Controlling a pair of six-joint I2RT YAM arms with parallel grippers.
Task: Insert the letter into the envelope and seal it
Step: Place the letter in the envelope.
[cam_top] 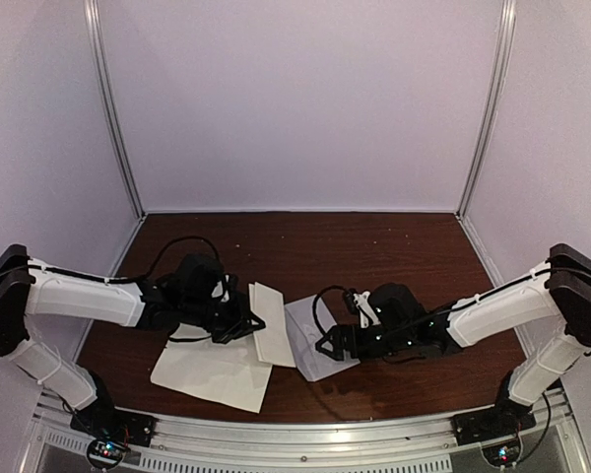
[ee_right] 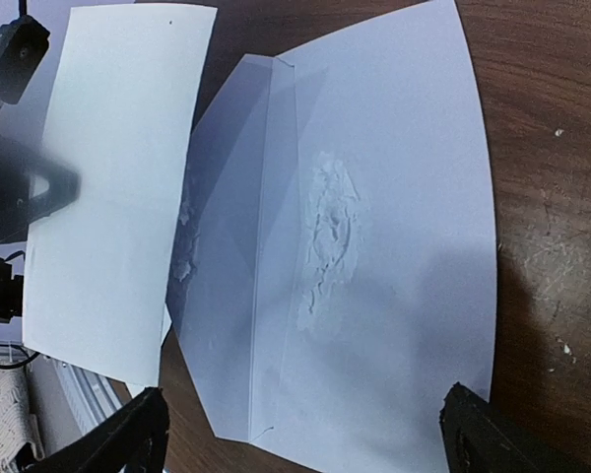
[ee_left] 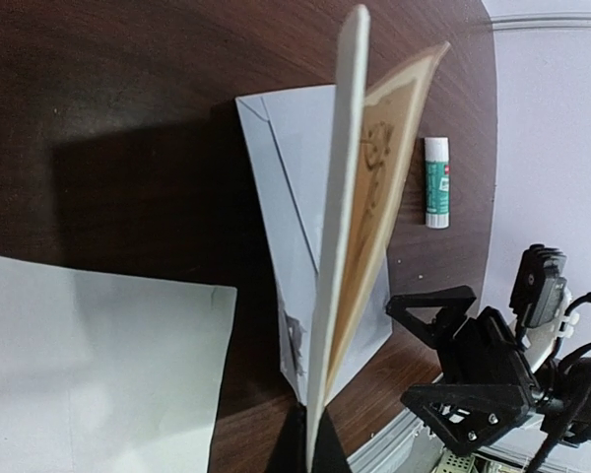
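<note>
Beside the envelope (cam_top: 310, 340), letter (cam_top: 272, 323) pinched in left hand (cam_top: 250, 325), right hand (cam_top: 331, 344) spread, glue stick (ee_left: 435, 182) beyond.

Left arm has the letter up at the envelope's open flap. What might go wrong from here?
1. The right gripper has its jaws open over the envelope, not clamped, so a push from the letter may slide it.
2. The letter's two layers splay apart in the left gripper; one may miss the opening.
3. Rough, torn-looking patches along the flap fold could snag the paper's edge.
</note>
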